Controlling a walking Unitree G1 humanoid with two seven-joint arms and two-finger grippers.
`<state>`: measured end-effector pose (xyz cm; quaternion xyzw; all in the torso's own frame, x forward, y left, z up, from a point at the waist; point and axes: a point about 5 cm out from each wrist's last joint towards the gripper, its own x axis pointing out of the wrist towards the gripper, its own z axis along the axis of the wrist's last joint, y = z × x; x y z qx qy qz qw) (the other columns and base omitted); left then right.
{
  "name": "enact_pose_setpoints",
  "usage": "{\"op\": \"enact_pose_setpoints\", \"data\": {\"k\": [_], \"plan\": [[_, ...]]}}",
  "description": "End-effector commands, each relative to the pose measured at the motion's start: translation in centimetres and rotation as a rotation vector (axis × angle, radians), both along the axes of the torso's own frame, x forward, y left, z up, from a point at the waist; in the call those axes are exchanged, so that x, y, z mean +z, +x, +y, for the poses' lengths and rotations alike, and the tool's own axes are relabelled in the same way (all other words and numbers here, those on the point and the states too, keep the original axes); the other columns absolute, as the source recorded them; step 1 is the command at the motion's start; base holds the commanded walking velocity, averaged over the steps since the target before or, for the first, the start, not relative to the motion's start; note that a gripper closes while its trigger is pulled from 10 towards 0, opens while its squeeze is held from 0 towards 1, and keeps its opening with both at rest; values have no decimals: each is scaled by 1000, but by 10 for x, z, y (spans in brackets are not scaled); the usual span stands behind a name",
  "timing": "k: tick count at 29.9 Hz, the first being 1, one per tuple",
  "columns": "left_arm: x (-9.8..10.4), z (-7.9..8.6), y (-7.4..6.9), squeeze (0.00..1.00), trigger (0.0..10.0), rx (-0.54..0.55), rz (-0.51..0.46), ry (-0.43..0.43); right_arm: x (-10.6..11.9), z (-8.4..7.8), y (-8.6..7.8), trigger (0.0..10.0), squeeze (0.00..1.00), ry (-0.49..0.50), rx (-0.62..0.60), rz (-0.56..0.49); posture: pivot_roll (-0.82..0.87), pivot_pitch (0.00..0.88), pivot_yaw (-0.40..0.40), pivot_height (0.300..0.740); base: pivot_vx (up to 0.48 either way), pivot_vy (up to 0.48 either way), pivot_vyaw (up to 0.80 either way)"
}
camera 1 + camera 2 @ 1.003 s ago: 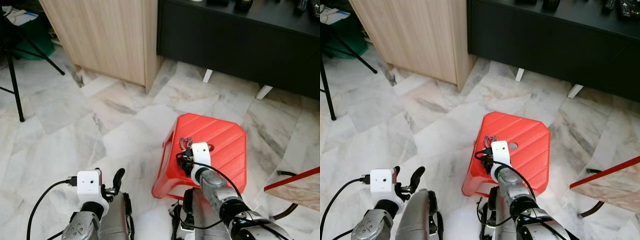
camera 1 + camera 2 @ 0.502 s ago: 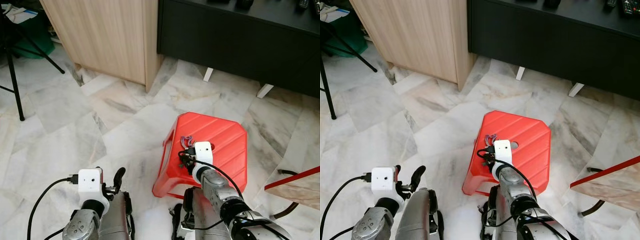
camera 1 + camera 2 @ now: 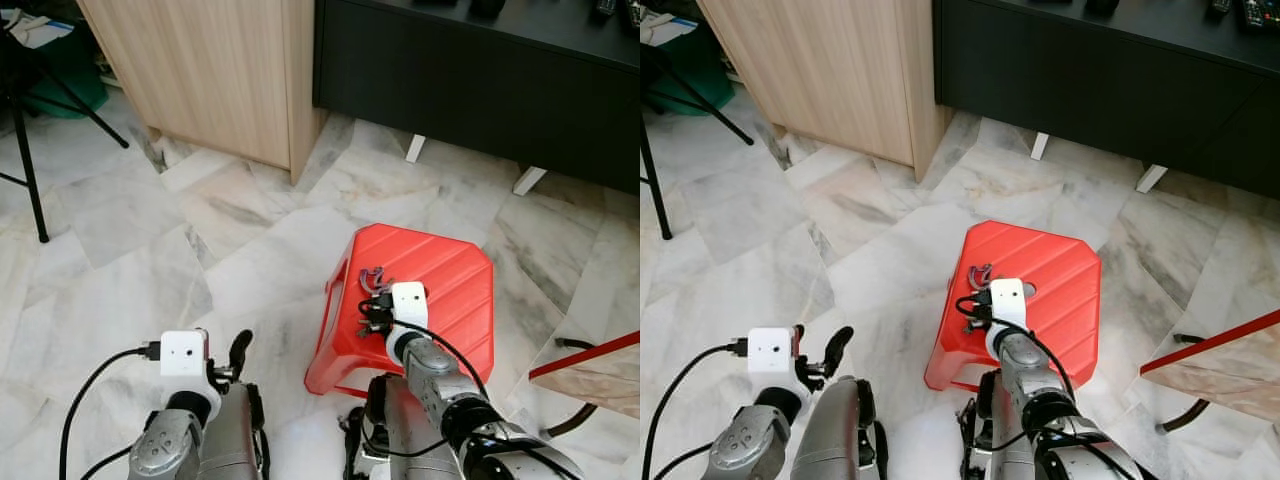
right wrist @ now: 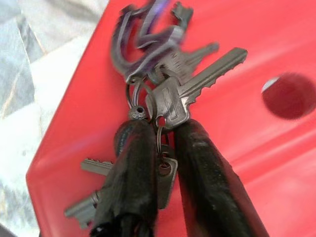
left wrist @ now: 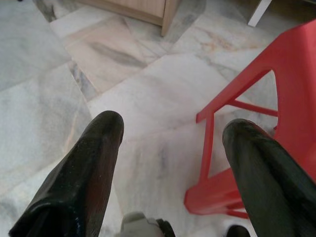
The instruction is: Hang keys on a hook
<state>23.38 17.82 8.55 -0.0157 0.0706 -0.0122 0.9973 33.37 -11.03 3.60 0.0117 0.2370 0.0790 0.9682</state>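
A bunch of silver keys (image 4: 173,94) on a ring with a purple carabiner (image 4: 148,34) is pinched between my right gripper's black fingers (image 4: 133,168), on the red plastic stool (image 3: 445,275). My right gripper (image 3: 372,312) hovers over the stool's near left part, shut on the keys (image 3: 375,281). Low at my left side hangs my left gripper (image 5: 170,133), open, with bare marble floor between its fingers (image 5: 94,163). A hook cannot be made out in these views.
A light wooden cabinet (image 3: 220,70) stands at the back left and a black low sideboard (image 3: 480,80) on white feet at the back right. A black tripod leg (image 3: 30,170) is at the far left, and a red-edged board (image 3: 590,375) at the right.
My right gripper has barely moved with the keys, which still lie on the stool's top. The left arm has barely shifted.
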Motion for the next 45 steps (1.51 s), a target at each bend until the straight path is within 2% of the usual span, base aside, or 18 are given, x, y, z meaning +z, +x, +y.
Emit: {"op": "enact_pose_setpoints", "data": {"k": [1, 14, 20, 22, 27, 33, 37, 38, 39, 40, 45], "plan": [[-8, 1, -3, 0, 10000, 6, 30, 3, 3, -5, 2, 0, 0, 10, -23, -25, 156, 252, -52, 607, 0, 0, 0], [-7, 2, 12, 0, 10000, 9, 5, 5, 14, -10, 7, 0, 0, 10, -51, -90, 144, 225, -46, 607, 0, 0, 0], [-4, 1, 21, 0, 10000, 7, -16, 5, 16, -20, 5, 0, 0, -33, -95, -133, 142, 210, -43, 607, 0, 0, 0], [-3, 2, 23, 0, 10000, 8, -22, 6, 23, -24, 6, 0, 0, -26, -114, -167, 141, 205, -40, 607, 0, 0, 0], [-2, 2, 32, 0, 10000, 2, -34, 8, 57, -31, 9, 0, 0, -8, -208, -341, 116, 176, -28, 607, 0, 0, 0], [-3, -4, 41, 0, 10000, -14, -47, -5, 75, -27, 1, 0, 0, 31, -247, -419, 105, 134, -23, 607, 0, 0, 0], [-3, -5, 44, 0, 10000, -18, -51, -14, 78, -26, -6, 0, 0, 38, -252, -437, 97, 102, -19, 607, 0, 0, 0], [-4, -6, 46, 0, 10000, -20, -54, -20, 77, -25, -10, 5765, 0, 35, -244, -436, 93, 89, -17, 607, 0, 0, 0], [-4, -6, 46, 0, 10000, -20, -54, -20, 77, -25, -10, 5765, 0, 35, -244, -436, 93, 89, -17, 607, 0, 0, 0], [-6, -6, 48, 0, 10000, -21, -53, -20, 74, -25, -14, 10000, 0, 26, -237, -424, 91, 71, -16, 607, 0, 0, 0], [-11, -7, 49, 0, 10000, -28, -51, -23, 69, -29, -22, 10000, 0, 8, -247, -394, 87, 38, -14, 607, 0, 0, 0]]}}
